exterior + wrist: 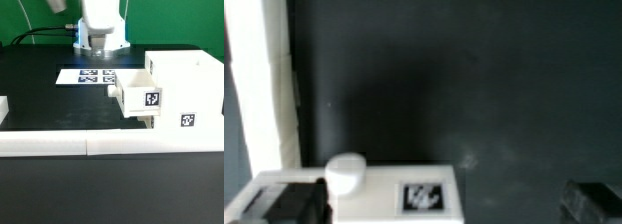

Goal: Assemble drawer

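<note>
Hangs spread wide, the pincer [441,206], with one dark finger [292,205] at each edge of the wrist view and nothing pinched between. Sits well above the table [455,90], near the tray [388,198], probably lined up for a push or a grip on it rather than a lift.

Juts partway out of the shell [190,85], the tray [138,95], toward the exterior view's left. Looks half home, so likely needs sliding in further. Stands the shell on the exterior view's right, open side facing left to receive the tray. Runs a long bar [70,143] across the front, likely as a stop for the parts. Lies the marker board [85,75] flat beyond, under the arm [100,20].

Hard to read much else. Cuts off the arm at the top of the exterior view and blurs the fingertips there. Shows only a corner of the tray in the wrist view, with a tag [423,195] and a pale knob-like stub [345,175] of uncertain kind. Cannot tell whether the fingers touch the tray.
</note>
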{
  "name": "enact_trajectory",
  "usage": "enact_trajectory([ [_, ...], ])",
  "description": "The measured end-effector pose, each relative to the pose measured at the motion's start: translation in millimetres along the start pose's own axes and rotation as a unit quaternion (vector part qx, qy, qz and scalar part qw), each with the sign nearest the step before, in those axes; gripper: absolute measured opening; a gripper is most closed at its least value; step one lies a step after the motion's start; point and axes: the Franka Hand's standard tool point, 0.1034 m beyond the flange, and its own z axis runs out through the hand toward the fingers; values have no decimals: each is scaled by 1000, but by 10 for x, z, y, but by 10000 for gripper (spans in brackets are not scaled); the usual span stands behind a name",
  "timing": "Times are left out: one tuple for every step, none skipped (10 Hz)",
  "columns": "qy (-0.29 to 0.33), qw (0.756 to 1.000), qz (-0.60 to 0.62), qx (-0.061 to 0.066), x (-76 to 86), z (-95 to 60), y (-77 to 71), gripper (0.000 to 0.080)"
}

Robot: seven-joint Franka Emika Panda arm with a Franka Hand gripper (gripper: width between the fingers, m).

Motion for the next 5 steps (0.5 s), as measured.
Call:
enact_trajectory([
  [21,1000,2,8,-64,150,-2,649],
  [29,1000,4,11,-74,238,12,649],
  [52,999,3,14,-92,325,-21,649],
  [71,997,14,19,-128,394,-52,649],
  [67,997,27,21,-91,405,-40,649],
])
